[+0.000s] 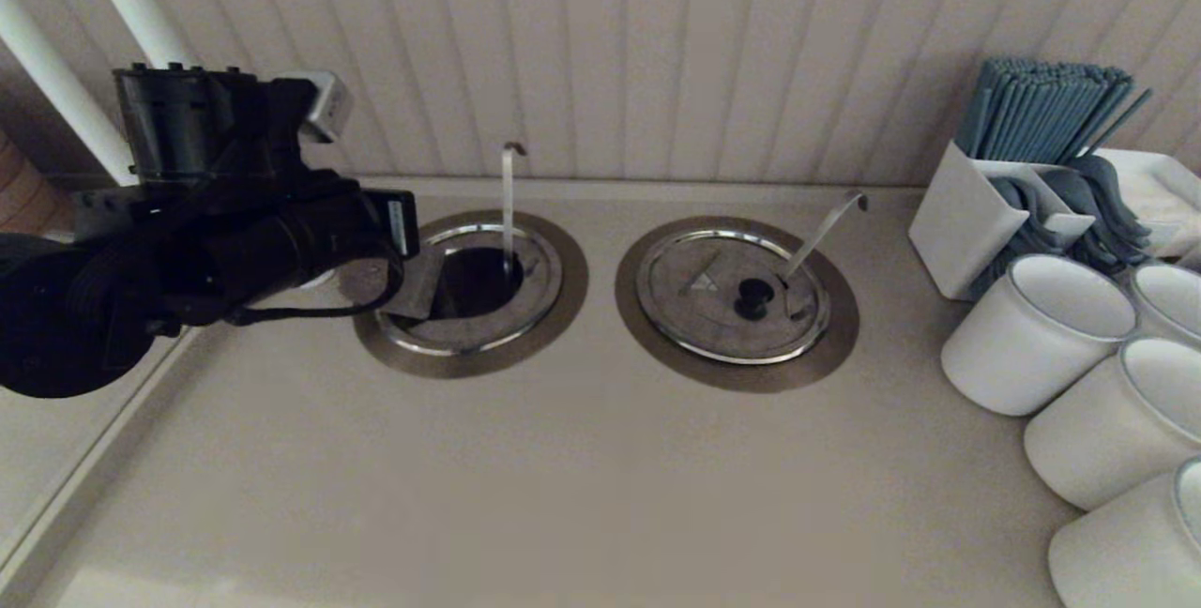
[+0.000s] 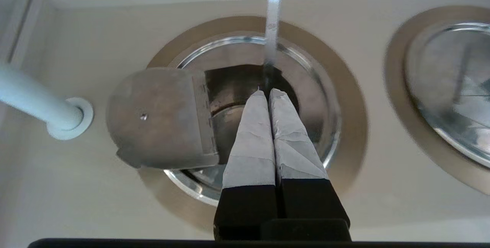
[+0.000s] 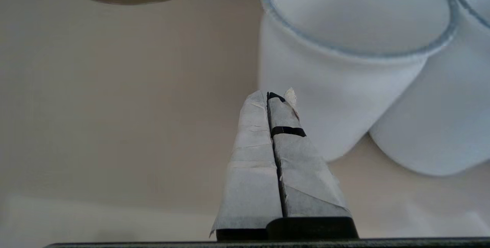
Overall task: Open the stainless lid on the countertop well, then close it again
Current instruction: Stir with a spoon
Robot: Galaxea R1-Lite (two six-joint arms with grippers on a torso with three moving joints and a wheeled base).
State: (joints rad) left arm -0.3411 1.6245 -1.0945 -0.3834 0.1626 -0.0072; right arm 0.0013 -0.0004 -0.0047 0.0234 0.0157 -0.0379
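Observation:
The countertop well [image 1: 469, 362] stands open, its dark hole [image 1: 474, 281] showing beside the upright ladle handle [image 1: 508, 205]. The stainless lid's folding half [image 2: 160, 118] is flipped up on the hole's left side, dull underside showing. My left gripper [image 2: 268, 93] is shut with nothing between the taped fingers. It hangs left of the open hole, above the raised half and not touching it, tips short of the ladle handle [image 2: 273, 18]. The left arm [image 1: 235, 233] reaches in from the left. My right gripper [image 3: 270, 95] is shut and empty, parked above the counter by a white cup [image 3: 344, 49].
The twin lid [image 1: 732, 294] lies closed on the right well, its ladle handle [image 1: 826, 228] leaning. White cups [image 1: 1032, 331] and a holder of blue-grey sticks [image 1: 1041, 111] crowd the right edge. A white pipe [image 2: 34, 98] enters the counter left of the well. A panelled wall stands behind.

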